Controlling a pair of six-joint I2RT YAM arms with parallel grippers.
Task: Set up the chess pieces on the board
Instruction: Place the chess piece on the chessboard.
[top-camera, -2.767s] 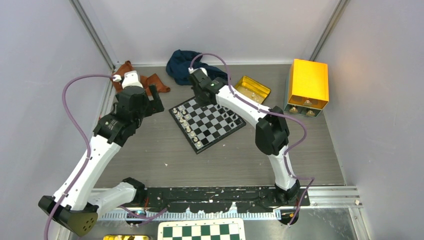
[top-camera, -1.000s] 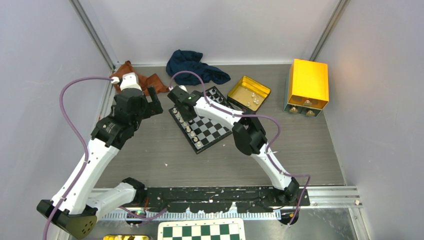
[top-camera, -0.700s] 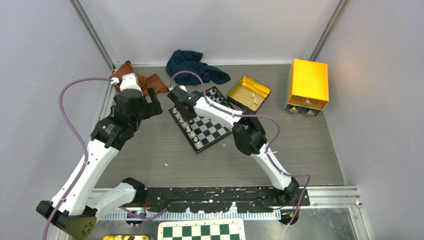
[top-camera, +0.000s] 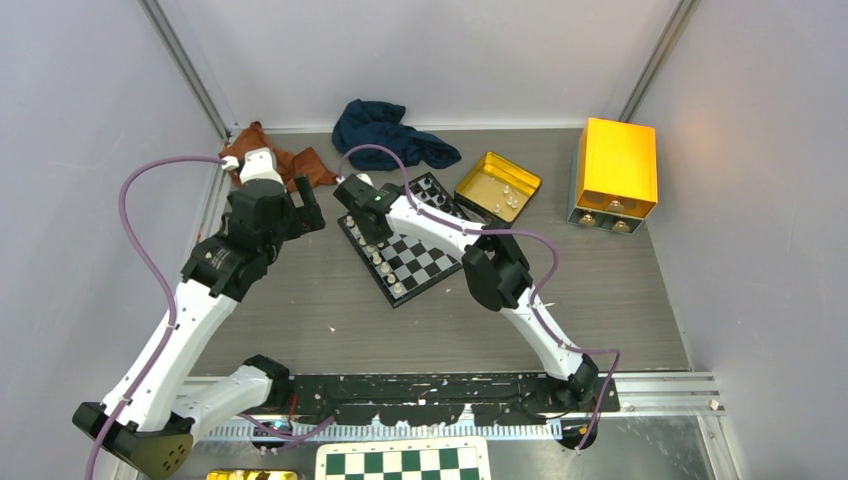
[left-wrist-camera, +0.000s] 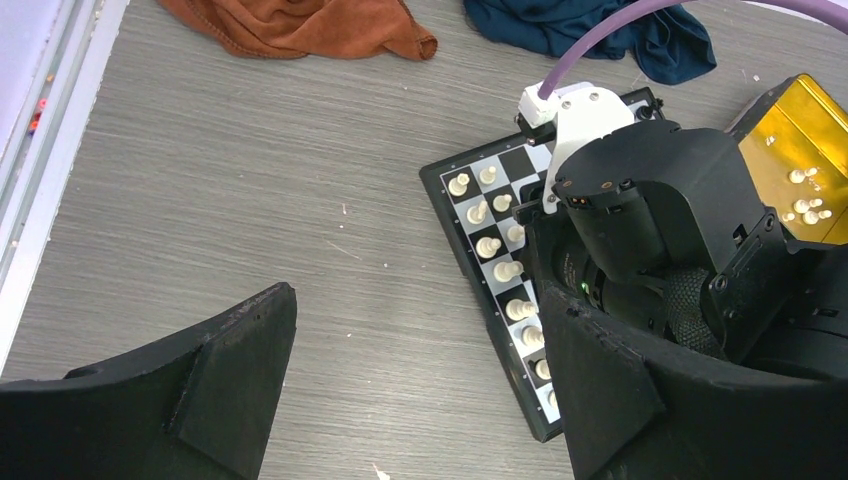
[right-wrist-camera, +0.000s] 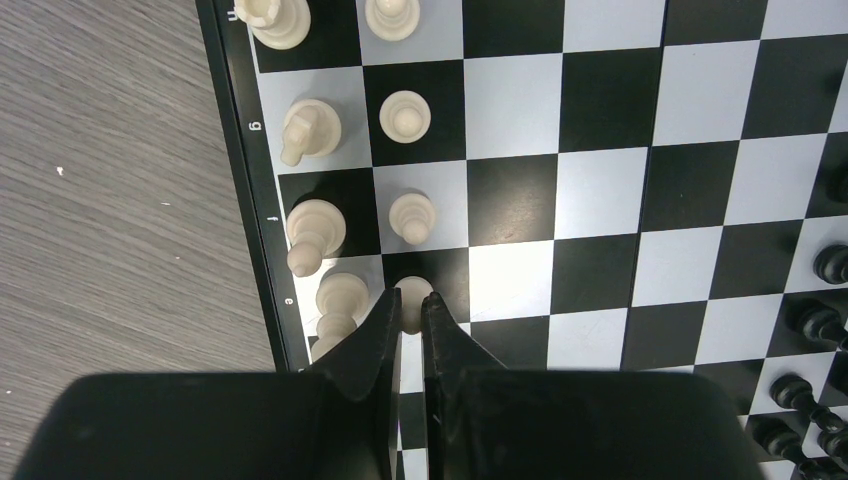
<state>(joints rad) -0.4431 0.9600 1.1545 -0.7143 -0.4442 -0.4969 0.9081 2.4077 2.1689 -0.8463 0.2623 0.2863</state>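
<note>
Reaches low over the board (right-wrist-camera: 600, 190) with the right pincer (right-wrist-camera: 411, 300), fingers drawn almost together and clamped on a cream-white pawn (right-wrist-camera: 413, 287) right at the tips. Holds that pawn over a black square, in the second line of squares in from the board's rim; cannot tell whether touching the square or just off it.

Straight ahead of those tips: more cream-white pieces (right-wrist-camera: 412, 215) standing one per square in the same line. Just left of the tips, along the rim: a second line of taller cream pieces, the nearest close beside the left finger. Far off to the right of the tips, at the opposite side of the board: black pieces (right-wrist-camera: 822, 325) in a row.

Keeps the left pincer (left-wrist-camera: 420, 300) up above the bare surface (left-wrist-camera: 250, 180), fingers wide apart with nothing between them. To the right of that pincer: the board's near corner and the right arm's wrist over it. Ahead of it, well apart: a rust-brown cloth (left-wrist-camera: 300, 25) and a dark blue cloth (left-wrist-camera: 590, 25). Beyond the board on the right: a gold tin (top-camera: 498, 186) with a few pale pieces inside.
</note>
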